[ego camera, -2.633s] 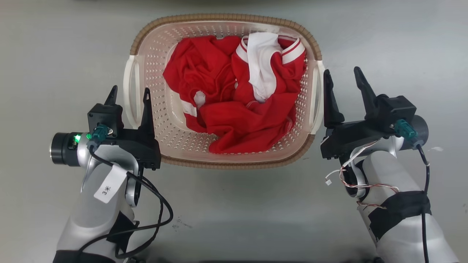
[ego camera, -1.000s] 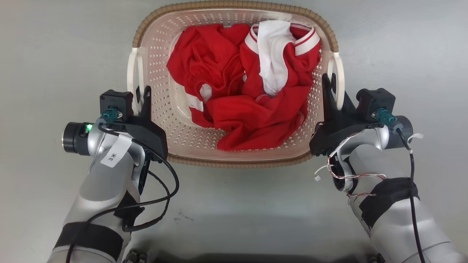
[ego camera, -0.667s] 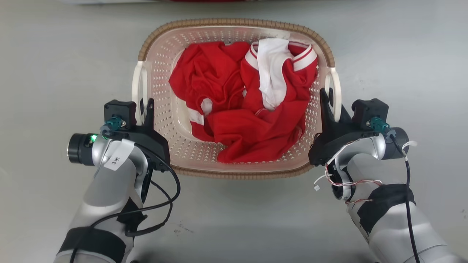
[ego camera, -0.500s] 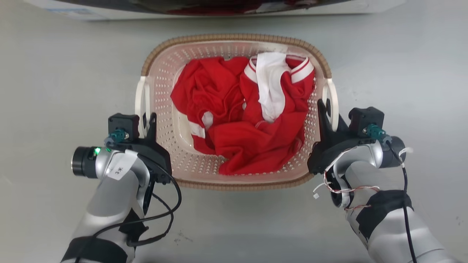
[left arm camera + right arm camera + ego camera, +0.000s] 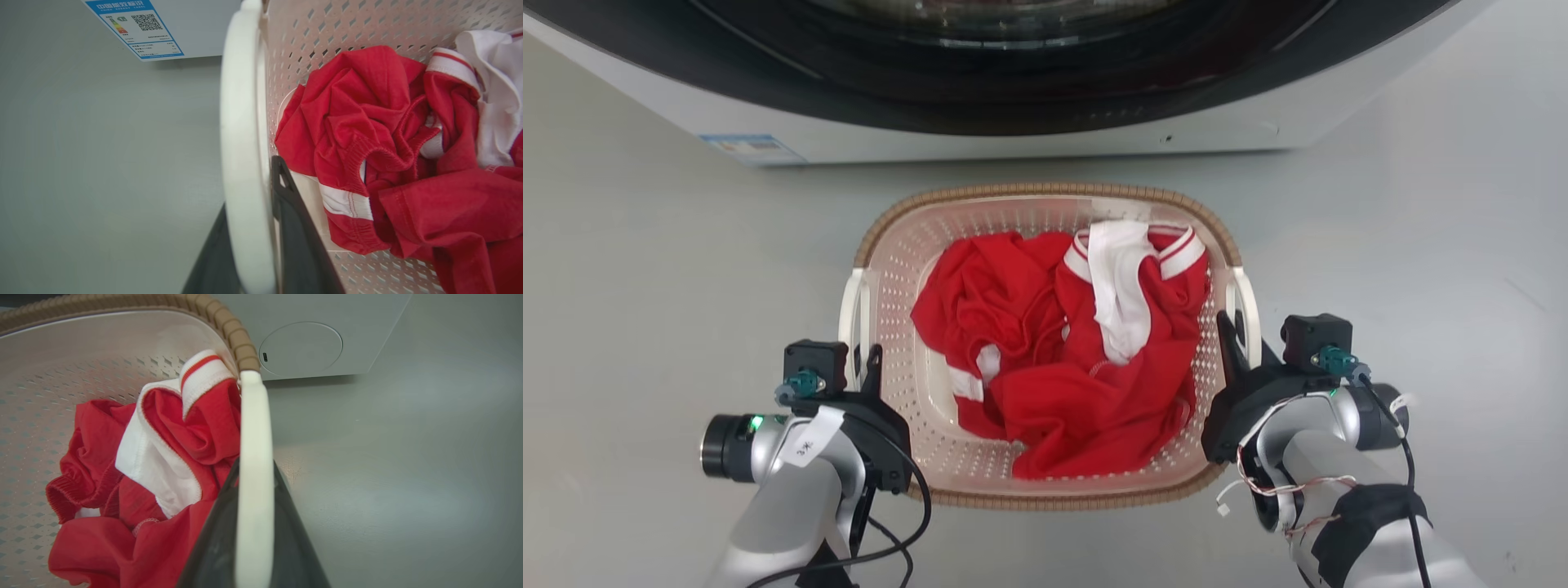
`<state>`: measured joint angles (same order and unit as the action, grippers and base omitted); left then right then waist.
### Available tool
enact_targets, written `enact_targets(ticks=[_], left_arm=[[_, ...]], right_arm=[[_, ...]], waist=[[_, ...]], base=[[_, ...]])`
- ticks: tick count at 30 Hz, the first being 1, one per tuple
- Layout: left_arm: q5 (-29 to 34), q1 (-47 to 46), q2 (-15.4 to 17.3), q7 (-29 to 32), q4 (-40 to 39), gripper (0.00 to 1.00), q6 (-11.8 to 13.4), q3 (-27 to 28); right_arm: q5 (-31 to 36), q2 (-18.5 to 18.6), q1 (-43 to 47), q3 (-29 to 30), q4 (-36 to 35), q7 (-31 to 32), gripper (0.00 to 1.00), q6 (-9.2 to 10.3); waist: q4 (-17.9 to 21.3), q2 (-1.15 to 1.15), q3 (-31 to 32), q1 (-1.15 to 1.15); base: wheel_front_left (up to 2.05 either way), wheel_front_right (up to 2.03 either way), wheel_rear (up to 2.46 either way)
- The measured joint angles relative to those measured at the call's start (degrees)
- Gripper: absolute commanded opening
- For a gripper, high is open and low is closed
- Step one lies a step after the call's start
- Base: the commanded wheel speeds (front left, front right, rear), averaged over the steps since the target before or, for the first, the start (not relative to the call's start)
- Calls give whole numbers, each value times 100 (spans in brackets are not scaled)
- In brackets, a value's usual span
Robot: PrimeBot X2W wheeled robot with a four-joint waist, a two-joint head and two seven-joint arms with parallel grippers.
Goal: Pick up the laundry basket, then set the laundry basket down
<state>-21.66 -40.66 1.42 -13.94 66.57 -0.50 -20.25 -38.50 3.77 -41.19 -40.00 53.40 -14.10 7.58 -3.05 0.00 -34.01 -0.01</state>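
Light falls soft and even from overhead in my head view. The grey floor [image 5: 645, 269] is evenly lit, with a faint shadow along the near rim of the laundry basket [image 5: 1045, 500] and a darker band under the washer [image 5: 980, 143]. In both wrist views the white handle [image 5: 241, 163] and my dark fingers [image 5: 294, 245] sit too close to the lens and go soft, while the red clothes [image 5: 367, 122] are crisp. The handle bows with wide-angle distortion.
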Motion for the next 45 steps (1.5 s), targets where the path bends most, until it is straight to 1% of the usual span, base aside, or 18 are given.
enact_targets(ticks=[15, 23, 31, 39, 45], left_arm=[[-565, 905, 25, 364, 97, 0, 58, -590], [-753, 1493, 42, 588, 104, 0, 85, -895], [-978, 1959, 68, 822, 94, 0, 101, -1168], [-1101, 2263, 83, 1004, 76, 0, 127, -1346], [-1167, 2351, 100, 1083, 60, 0, 154, -1404]], right_arm=[[-828, -3, 731, -701, 231, 417, 0, 2], [-1200, -5, 1262, -1042, 288, 680, 0, 4], [-1519, -7, 1679, -1287, 307, 907, 0, 7], [-1772, -3, 1969, -1506, 298, 1076, 0, 24], [-1917, -2, 2005, -1613, 292, 1158, 0, 26]], waist=[[62, 0, 1289, 0], [78, -1, 1980, -1], [64, -1, 2625, 0], [27, -1, 3073, 0], [17, 0, 3201, 0]], base=[[0, 0, 0], [0, 0, 0], [0, 0, 0], [0, 0, 0], [0, 0, 0]])
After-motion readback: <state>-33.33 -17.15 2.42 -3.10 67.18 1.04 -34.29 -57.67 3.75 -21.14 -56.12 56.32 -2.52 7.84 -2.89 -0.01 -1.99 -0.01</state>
